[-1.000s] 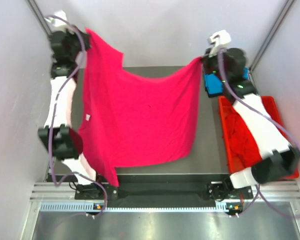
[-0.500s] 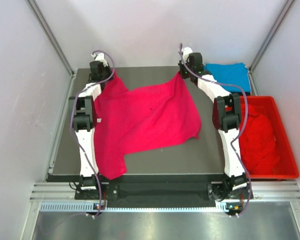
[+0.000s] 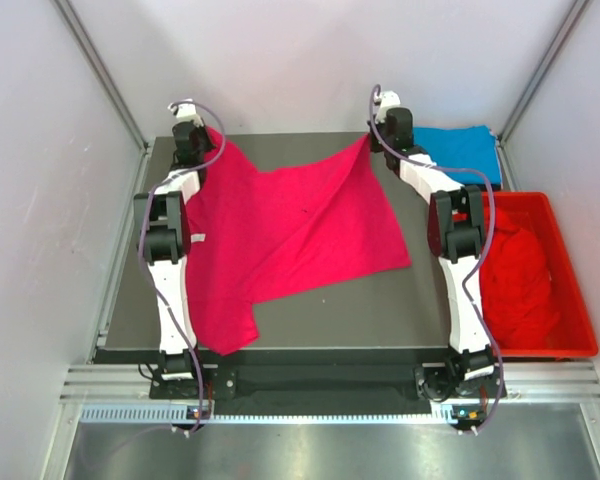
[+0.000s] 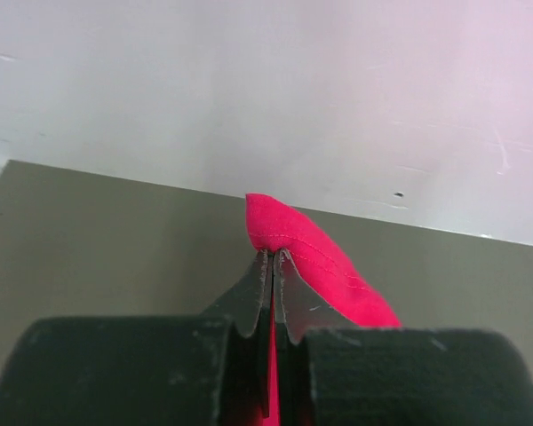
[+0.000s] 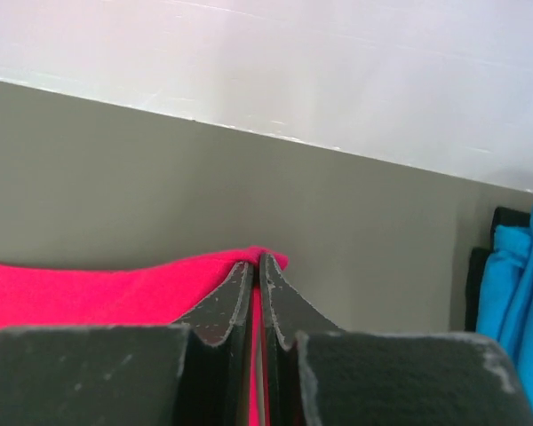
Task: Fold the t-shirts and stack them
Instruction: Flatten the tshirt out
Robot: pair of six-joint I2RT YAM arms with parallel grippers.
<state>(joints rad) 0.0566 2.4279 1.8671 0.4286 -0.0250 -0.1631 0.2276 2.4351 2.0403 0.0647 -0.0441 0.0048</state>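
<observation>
Seen from above, the bright pink-magenta cotton t-shirt (image 3: 290, 235) lies over the dark grey table (image 3: 420, 300), spread flatter and wider than half a second ago. The left gripper (image 3: 202, 140) and right gripper (image 3: 372, 142) have drawn its far corners apart toward the table's far edge. Whether that hem touches the table is hard to judge. In the left wrist view the fingers (image 4: 265, 271) are pinched tight on a stitched pink corner. The right wrist view shows the same tight pinch, and a folded sky-blue t-shirt (image 5: 515, 284) at the table's far right.
</observation>
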